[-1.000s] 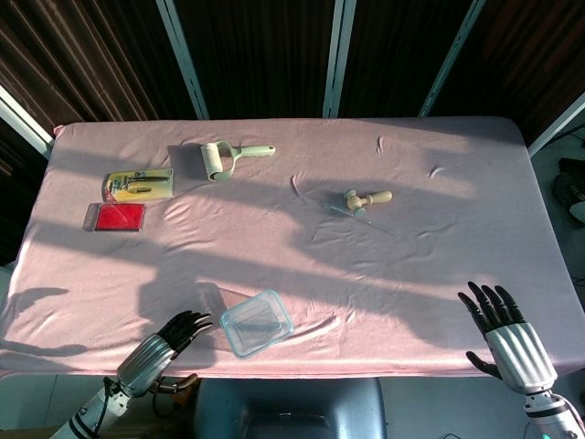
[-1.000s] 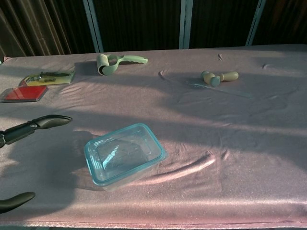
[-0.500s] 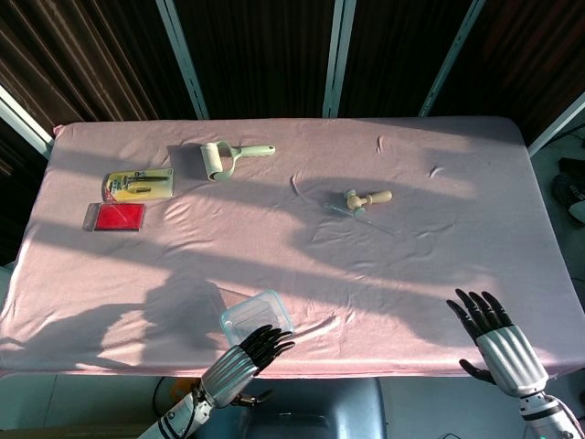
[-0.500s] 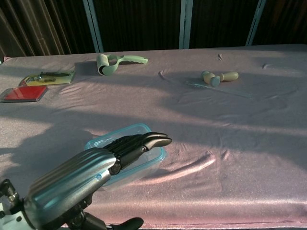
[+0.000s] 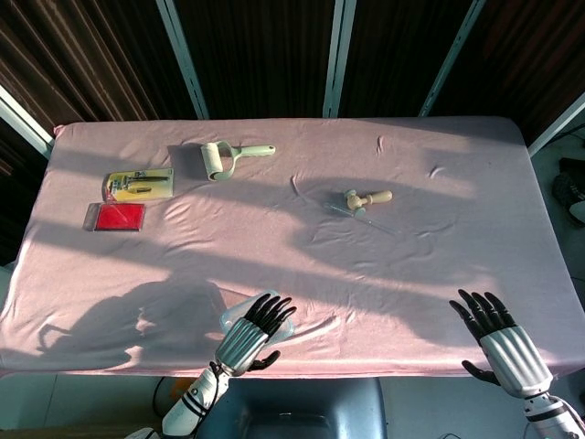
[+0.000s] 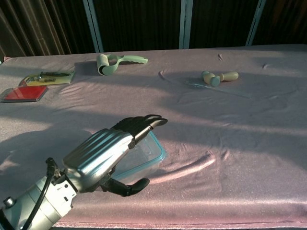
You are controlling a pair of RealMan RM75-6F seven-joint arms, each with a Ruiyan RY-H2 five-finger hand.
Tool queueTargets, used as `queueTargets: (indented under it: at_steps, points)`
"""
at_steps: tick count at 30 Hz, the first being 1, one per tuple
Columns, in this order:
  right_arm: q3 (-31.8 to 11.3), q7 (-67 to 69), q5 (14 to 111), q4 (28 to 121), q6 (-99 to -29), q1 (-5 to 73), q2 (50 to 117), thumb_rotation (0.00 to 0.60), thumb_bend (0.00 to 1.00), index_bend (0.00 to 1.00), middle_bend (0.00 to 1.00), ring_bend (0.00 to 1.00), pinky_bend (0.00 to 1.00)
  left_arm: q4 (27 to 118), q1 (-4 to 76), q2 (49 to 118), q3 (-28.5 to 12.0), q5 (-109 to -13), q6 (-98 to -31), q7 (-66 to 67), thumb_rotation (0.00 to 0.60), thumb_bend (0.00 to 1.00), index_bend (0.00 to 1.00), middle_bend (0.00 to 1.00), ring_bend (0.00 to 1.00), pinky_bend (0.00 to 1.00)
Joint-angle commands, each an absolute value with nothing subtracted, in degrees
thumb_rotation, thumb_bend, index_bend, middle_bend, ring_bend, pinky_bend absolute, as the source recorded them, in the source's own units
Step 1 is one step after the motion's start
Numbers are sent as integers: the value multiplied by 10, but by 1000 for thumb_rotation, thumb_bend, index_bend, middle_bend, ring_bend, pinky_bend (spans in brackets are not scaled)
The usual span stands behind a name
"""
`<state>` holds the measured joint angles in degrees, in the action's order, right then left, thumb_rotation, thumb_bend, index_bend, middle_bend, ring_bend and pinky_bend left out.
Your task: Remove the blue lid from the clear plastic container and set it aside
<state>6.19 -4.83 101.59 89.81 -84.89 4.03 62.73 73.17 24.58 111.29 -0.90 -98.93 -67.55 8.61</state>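
While low sun throws bands of shadow over it, the pink cloth [image 5: 302, 265] on the table shows a fine, slightly fuzzy weave, wrinkled in ridges toward the middle and near edge.

Clear plastic container [image 6: 146, 160]: rectangular, rounded corners, see-through walls. It sits at the near edge, left of centre. Blue lid [image 6: 158, 147]: pale turquoise rim, still seated on top; mostly covered by the hand in both views.

Left hand [image 6: 108, 151]: ribbed silver metal back, glossy black fingers [image 6: 144, 123]. It is over the container, fingers extended close together and pointing to the far side across the lid, thumb [image 6: 129, 187] low at the near side of the container wall. Cannot tell whether fingers or thumb actually press the lid or the box.

Right hand [image 5: 501, 334]: same build, at the near right edge, well apart from the container. Fingers spread, holding nothing.

Far left: flat red case [image 5: 114, 217] just beside a yellow card pack [image 5: 139, 185]. Far, left of centre: pale green lint roller [image 5: 228, 157] with a curved handle. Centre right: small wooden-handled tool [image 5: 367, 198] lying touching a thin clear strip [image 6: 218, 89].
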Motion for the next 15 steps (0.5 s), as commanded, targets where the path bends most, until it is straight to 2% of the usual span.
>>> queueTargets:
  at_steps: [1,9,15]
  points:
    - [62,-50,1016,898,-848,40,629,600,268,0,0,0,0,741,248,1096,-15,-965,-659,112,600,281,0,0,0,0]
    - [61,-58,1012,901,-841,41,631,600,268,0,0,0,0,788,255,1061,-26,-932,-649,141,600,280,0,0,0,0]
    - [61,-60,1010,901,-837,42,632,600,268,0,0,0,0,859,265,1015,-32,-871,-595,161,600,284,0,0,0,0]
